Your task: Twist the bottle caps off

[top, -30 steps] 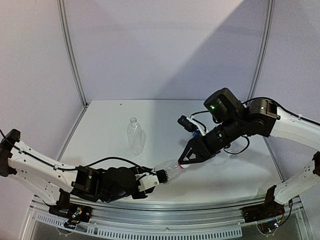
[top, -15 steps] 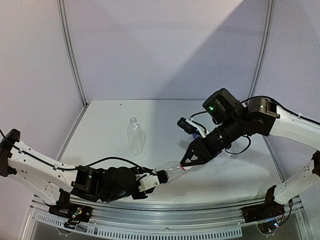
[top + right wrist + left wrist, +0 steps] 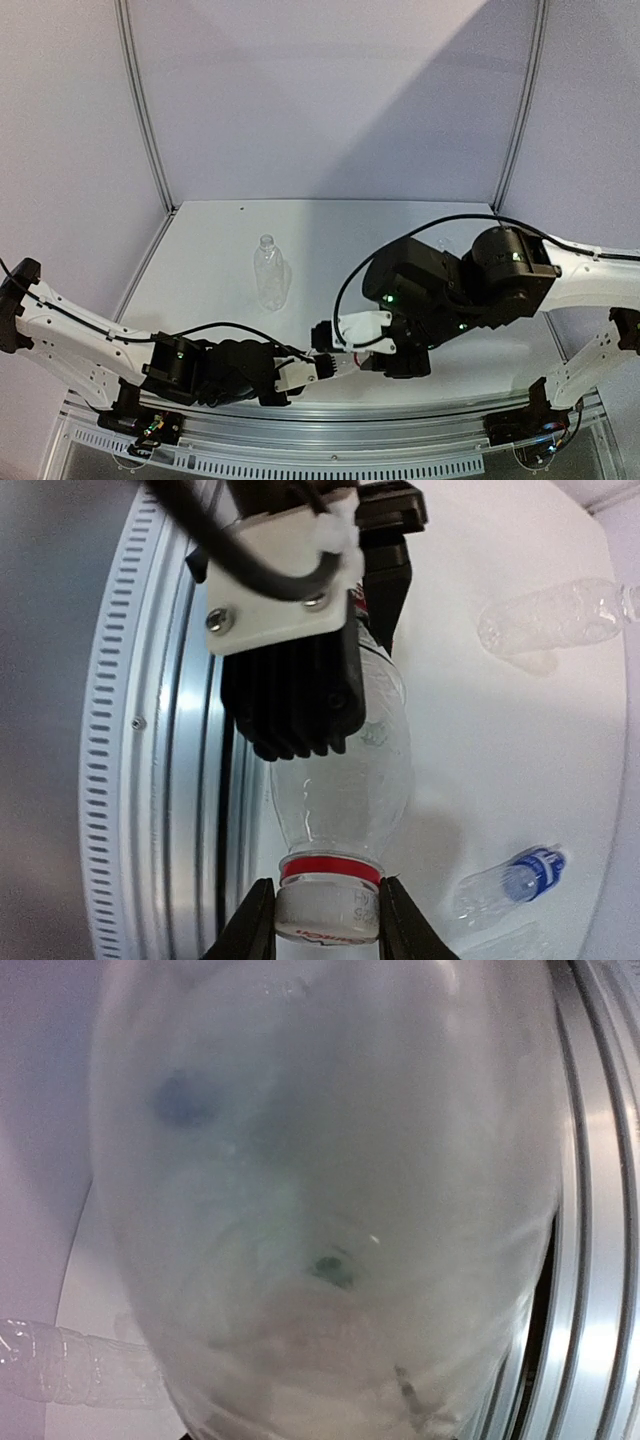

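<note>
left end effector [image 3: 320,364]: clenched round the body of the held bottle [image 3: 345,780], low at the near edge of the surface [image 3: 200,250], just above the slotted metal rail [image 3: 150,730]. black fingers [image 3: 295,705] press on the clear wall.
held bottle: clear plastic, lying roughly level off the surface, neck pointing away from the left arm twd the right one. in left wrist view it fills nearly the whole pic as a blur, no detail readable.
white cap [image 3: 328,912]: on the held bottle's neck, red ring [image 3: 330,868] right behind it. some red print on the cap, too small to read.
right end effector [image 3: 328,925]: grasping the white cap, one finger each side, both touching it. in top view the right arm is folded in over the near centre & hides this grip.
standing bottle [image 3: 270,278]: upright, unlabelled, pale cap [image 3: 266,240] on top, mid-left of the surface, well apart from both arms.
blue-cap bottle [image 3: 505,885]: clear, lying on the surface near the held bottle's neck end, blue cap [image 3: 545,861] on; seen in right wrist view only.
other bottle [image 3: 555,620]: clear, ribbed, upper right of right wrist view; cannot tell if it's the standing one.
</note>
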You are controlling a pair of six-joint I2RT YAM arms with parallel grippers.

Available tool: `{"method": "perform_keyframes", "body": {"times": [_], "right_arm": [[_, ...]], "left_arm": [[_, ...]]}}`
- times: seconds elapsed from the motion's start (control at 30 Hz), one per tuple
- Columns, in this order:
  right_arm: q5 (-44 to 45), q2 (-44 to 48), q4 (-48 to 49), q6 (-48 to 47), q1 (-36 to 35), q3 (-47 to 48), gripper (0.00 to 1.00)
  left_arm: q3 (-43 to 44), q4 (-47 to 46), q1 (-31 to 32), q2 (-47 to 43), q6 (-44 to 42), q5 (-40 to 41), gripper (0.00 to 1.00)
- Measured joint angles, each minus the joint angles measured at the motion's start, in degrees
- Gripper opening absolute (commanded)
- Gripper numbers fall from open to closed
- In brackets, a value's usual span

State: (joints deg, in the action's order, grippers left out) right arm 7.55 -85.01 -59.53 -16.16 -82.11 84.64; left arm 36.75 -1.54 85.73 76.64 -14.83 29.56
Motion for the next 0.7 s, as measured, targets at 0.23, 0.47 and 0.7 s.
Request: {"method": "perform_keyframes", "body": {"times": [0.23, 0.47, 0.7], "right_arm": [[17.25, 3.89, 9.62, -20.65, -6.25, -10.32, 0.15], [27.34, 5.14, 15.04, -32.87, -9.53, -13.57, 0.50], [22.88, 8.11, 12.41, -20.57, -9.44, -10.38, 0.64]], "left_arm": [[-0.07, 1.38, -0.24, -0.22, 0.13, -0.42, 0.00], [-0.07, 1.29, -0.28, -0.28, 1.38, -0.13, 0.00], [0.02, -2.12, -0.11, -0.87, 1.33, -0.11, 0.00]]}}
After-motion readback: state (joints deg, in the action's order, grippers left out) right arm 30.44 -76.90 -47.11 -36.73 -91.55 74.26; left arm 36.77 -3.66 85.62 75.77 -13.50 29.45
